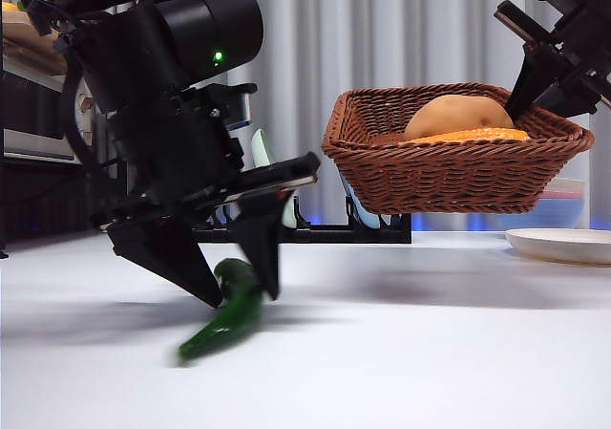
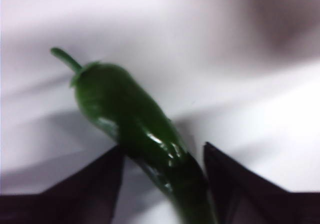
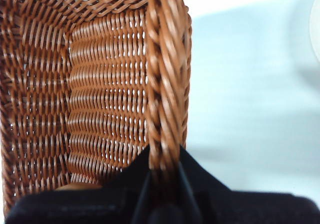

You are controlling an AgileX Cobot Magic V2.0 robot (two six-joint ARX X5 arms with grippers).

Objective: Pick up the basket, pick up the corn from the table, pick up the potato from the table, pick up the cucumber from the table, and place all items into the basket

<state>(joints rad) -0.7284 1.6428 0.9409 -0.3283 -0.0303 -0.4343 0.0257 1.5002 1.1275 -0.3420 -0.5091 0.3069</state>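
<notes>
My left gripper (image 1: pixel 243 300) is down at the white table (image 1: pixel 430 353), closing on the thick part of the dark-green cucumber (image 1: pixel 229 316). The cucumber lies on the tabletop. In the left wrist view the cucumber (image 2: pixel 135 124) lies between my jaws (image 2: pixel 162 151). My right gripper (image 1: pixel 522 99) is shut on the braided rim of the brown wicker basket (image 1: pixel 449 176) and holds it in the air at the right. The tan potato (image 1: pixel 458 116) and the orange corn (image 1: pixel 473 136) lie inside. The right wrist view shows the rim (image 3: pixel 167 84) pinched between my jaws (image 3: pixel 162 159).
A white plate (image 1: pixel 563 246) sits on the table under the basket's right side. A black stand (image 1: pixel 363 228) runs along the table's far edge. Grey curtains hang behind, and shelves stand at the far left.
</notes>
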